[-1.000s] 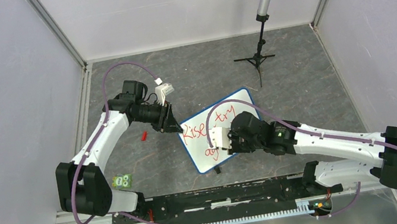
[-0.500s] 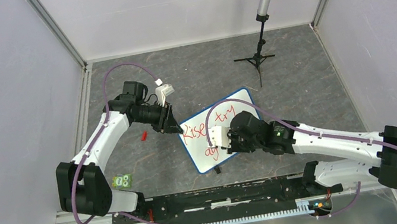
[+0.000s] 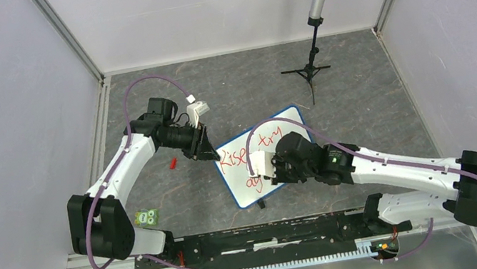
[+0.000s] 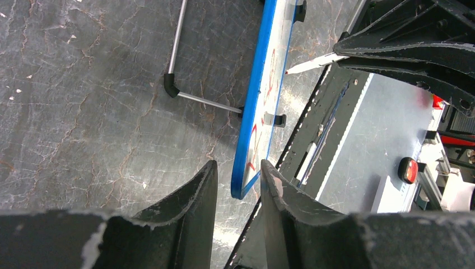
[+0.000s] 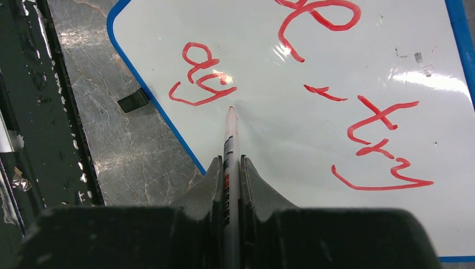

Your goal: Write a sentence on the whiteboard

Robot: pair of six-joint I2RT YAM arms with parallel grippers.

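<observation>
The whiteboard (image 3: 279, 135), white with a blue rim, lies slanted in the middle of the floor. The red sentence (image 3: 232, 157) reads "Rise, try" on one line, with "ag" (image 5: 201, 75) below it. My right gripper (image 5: 230, 159) is shut on a white marker (image 5: 230, 131), whose red tip hovers just over the board just past the "g". My left gripper (image 4: 238, 171) is partly open around the board's left corner (image 4: 246, 188). The same gripper (image 3: 209, 152) meets that corner in the top view. From the left wrist view the marker (image 4: 313, 63) points at the board face.
A black tripod with a grey pole (image 3: 312, 68) stands at the back right. A small red piece (image 3: 172, 164) lies left of the board. A green item (image 3: 148, 218) sits near the left arm's base. A black rail (image 3: 273, 234) runs along the front edge.
My right gripper with the marker has edged slightly left along the lower line. The left gripper and the board have not moved.
</observation>
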